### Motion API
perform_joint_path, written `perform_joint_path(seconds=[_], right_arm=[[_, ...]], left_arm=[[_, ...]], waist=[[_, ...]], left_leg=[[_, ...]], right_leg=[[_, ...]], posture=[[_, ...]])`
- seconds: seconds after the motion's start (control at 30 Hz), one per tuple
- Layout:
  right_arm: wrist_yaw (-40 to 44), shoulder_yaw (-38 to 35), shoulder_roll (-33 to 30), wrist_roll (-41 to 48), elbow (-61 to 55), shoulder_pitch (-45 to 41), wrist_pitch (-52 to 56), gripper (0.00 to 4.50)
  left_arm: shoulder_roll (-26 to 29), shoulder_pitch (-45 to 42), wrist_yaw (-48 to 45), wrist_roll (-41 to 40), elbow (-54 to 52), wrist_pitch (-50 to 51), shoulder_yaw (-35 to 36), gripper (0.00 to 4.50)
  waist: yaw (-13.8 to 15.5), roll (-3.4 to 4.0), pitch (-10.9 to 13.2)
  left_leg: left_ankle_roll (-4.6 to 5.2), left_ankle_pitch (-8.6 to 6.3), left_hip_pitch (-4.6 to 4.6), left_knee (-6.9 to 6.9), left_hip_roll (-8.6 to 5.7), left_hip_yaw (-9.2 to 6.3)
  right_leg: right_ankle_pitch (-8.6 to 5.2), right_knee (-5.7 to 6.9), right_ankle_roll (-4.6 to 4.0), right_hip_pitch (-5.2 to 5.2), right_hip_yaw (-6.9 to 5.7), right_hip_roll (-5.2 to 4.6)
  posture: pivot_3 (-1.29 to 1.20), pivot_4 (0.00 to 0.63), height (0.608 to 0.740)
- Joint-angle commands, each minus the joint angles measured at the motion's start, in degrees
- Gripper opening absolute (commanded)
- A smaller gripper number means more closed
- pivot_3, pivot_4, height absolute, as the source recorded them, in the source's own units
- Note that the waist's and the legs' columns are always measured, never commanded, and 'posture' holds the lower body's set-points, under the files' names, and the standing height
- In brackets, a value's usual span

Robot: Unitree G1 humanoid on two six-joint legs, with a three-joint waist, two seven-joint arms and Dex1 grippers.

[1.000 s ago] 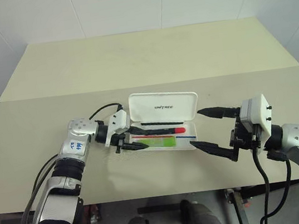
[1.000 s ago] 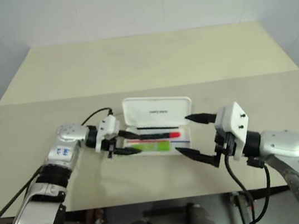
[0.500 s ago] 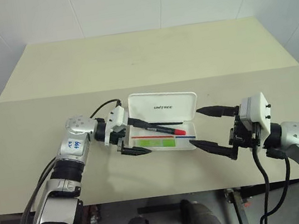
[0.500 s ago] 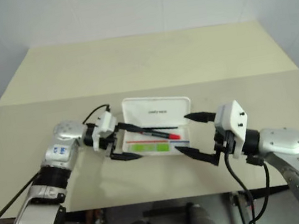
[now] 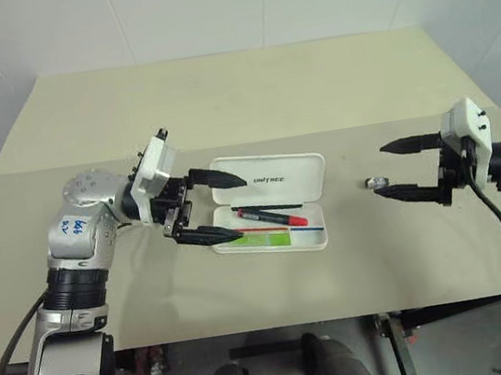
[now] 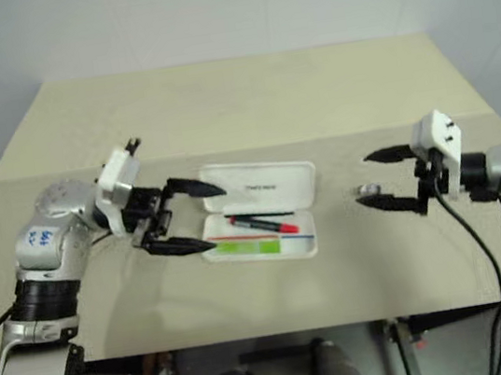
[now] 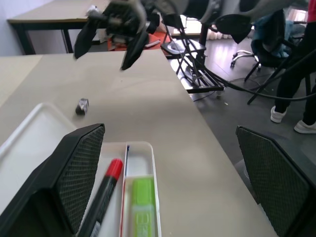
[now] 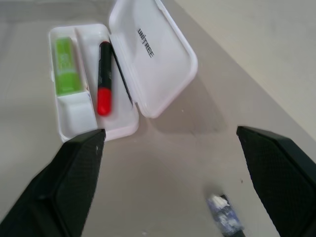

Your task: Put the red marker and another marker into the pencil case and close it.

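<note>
The left gripper (image 5: 219, 207) hangs level above the left end of the open pencil case (image 5: 272, 205), pointing right, fingers apart and empty. The right gripper (image 5: 388, 170) hovers well right of the case, pointing left, fingers apart too. Inside the case lie the red marker (image 5: 271, 215) and the green marker (image 5: 267, 238). A small dark object (image 5: 377, 182) sits on the tabletop (image 5: 238, 104) between the right fingers.

Bright, even light; soft shadows, slight blur.
</note>
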Motion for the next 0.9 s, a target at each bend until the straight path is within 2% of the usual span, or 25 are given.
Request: perform_joint_path(seconds=[0.03, 0.33, 0.7, 0.8, 0.9], right_arm=[[4.43, 2.83, 1.53, -5.07, 12.37, -6.74, -6.36, 4.50], [6.43, 9.21, 9.54, -18.01, 43.07, -23.42, -20.17, 4.50], [0.60, 9.61, 13.69, -26.79, 54.95, -27.17, -26.52, 4.50], [-2.29, 10.01, 13.62, -29.05, 56.48, -26.60, -27.16, 3.88], [-3.21, 9.76, 13.59, -29.73, 57.13, -26.42, -27.14, 2.89]], left_arm=[[1.57, -2.30, 0.63, -2.00, -3.04, 1.93, 1.60, 4.47], [7.17, -0.45, 6.00, -0.69, -9.03, 7.79, 2.66, 4.47], [12.71, 6.72, 11.46, -1.81, -15.07, 8.62, 6.77, 4.47], [14.15, 8.30, 12.55, -2.10, -16.62, 8.98, 8.42, 4.50], [14.82, 8.93, 12.92, -2.18, -17.08, 8.73, 8.78, 4.50]], waist=[[-0.34, 0.02, 0.01], [-1.74, 0.15, 0.10], [-1.51, 0.23, 0.15], [-1.55, 0.23, 0.15], [-1.51, 0.21, 0.13]], left_leg=[[0.00, 0.00, 0.01, -0.02, 0.01, 0.01], [-0.02, 0.00, 0.02, -0.26, 0.04, 0.09], [-0.15, 0.02, 0.03, -0.60, 0.02, 0.22], [-0.20, 0.03, 0.07, -0.59, 0.02, 0.27], [-0.27, 0.06, 0.19, -0.50, -0.02, 0.38]], right_leg=[[0.00, 0.00, 0.00, 0.00, 0.02, 0.02], [0.06, 0.29, 0.10, -0.14, 0.24, 0.10], [0.08, 0.13, 0.13, -0.23, 0.36, 0.09], [0.09, 0.15, 0.14, -0.22, 0.40, 0.09], [0.16, 0.16, 0.27, -0.13, 0.56, 0.08]], posture=[[0.00, 0.150, 0.740], [0.00, 0.150, 0.740], [0.00, 0.150, 0.740], [0.00, 0.150, 0.740], [0.00, 0.150, 0.740]])
